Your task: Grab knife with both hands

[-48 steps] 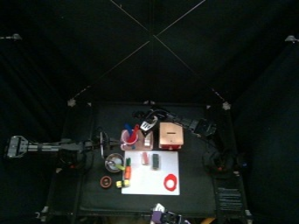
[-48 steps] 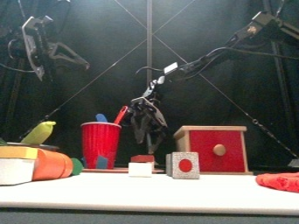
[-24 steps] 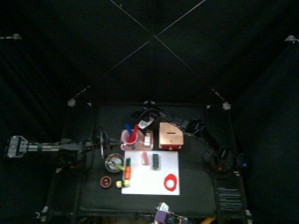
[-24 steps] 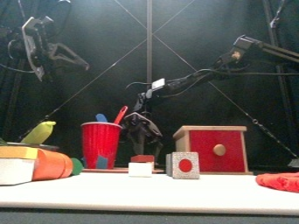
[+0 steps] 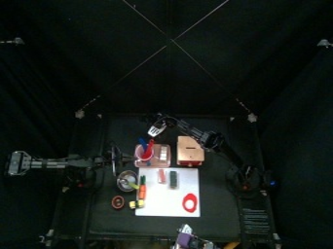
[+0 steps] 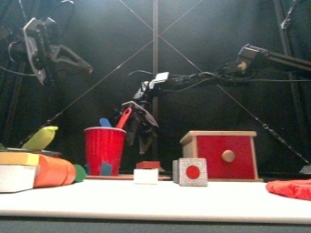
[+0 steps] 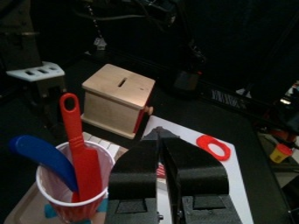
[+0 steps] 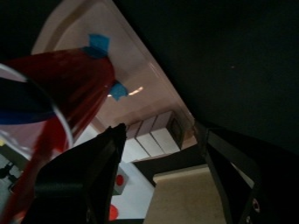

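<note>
A red cup [image 7: 73, 188] holds a red plastic knife [image 7: 77, 144], handle up, beside a blue utensil [image 7: 35, 156]. In the front view the knife's handle [image 6: 125, 118] pokes out of the cup [image 6: 105, 150]. My right gripper [image 6: 137, 120] hangs open right behind and above the cup, reaching across from the right; in its wrist view the cup sits at the left, not between the wide-apart jaws. My left gripper [image 7: 158, 140] hovers high at the left [image 6: 80, 62], a short way back from the cup, jaws only slightly apart and holding nothing.
A wooden box with a red front [image 6: 221, 157] stands right of the cup. Two small blocks [image 6: 147, 173] [image 6: 191, 171] sit on the white mat [image 5: 169, 193] with a red ring [image 5: 193, 202]. Orange and white items [image 6: 46, 170] lie at the left, a red cloth [image 6: 292, 188] at the right.
My right arm has swung leftward and flattened, carrying its open gripper from beside the box to behind the cup, on its right. The left arm has not moved.
</note>
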You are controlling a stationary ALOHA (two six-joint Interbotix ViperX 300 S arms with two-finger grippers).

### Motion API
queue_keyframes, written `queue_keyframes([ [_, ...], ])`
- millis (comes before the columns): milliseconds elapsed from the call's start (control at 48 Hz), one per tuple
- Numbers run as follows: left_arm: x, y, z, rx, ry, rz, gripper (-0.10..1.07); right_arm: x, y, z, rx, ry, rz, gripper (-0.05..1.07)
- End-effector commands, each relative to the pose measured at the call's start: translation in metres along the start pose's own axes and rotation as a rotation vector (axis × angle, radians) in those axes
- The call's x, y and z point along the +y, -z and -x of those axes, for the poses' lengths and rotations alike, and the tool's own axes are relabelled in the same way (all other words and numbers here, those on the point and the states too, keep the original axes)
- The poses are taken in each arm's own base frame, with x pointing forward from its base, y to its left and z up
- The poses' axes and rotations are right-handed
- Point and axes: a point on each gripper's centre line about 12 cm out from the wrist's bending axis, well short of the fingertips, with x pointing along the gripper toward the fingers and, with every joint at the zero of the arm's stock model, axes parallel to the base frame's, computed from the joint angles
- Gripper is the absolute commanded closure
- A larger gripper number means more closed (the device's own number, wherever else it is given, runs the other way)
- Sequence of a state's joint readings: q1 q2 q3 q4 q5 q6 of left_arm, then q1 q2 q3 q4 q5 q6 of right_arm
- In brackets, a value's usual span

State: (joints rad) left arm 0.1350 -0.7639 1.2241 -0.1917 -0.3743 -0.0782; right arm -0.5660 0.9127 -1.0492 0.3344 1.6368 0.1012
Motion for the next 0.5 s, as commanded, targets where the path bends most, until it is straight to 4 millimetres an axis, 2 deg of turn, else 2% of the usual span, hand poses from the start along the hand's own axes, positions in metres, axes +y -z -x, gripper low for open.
queue_keyframes([
  [0,-0.001,-0.005,-0.002,-0.015,0.001,0.002,0.59,0.060,0.038,0.231,-0.732,-0.052,0.210,0.09],
  [479,-0.001,-0.006,-0.002,-0.017,-0.002,0.008,0.59,0.057,0.045,0.243,-0.743,-0.058,0.209,0.09],
])
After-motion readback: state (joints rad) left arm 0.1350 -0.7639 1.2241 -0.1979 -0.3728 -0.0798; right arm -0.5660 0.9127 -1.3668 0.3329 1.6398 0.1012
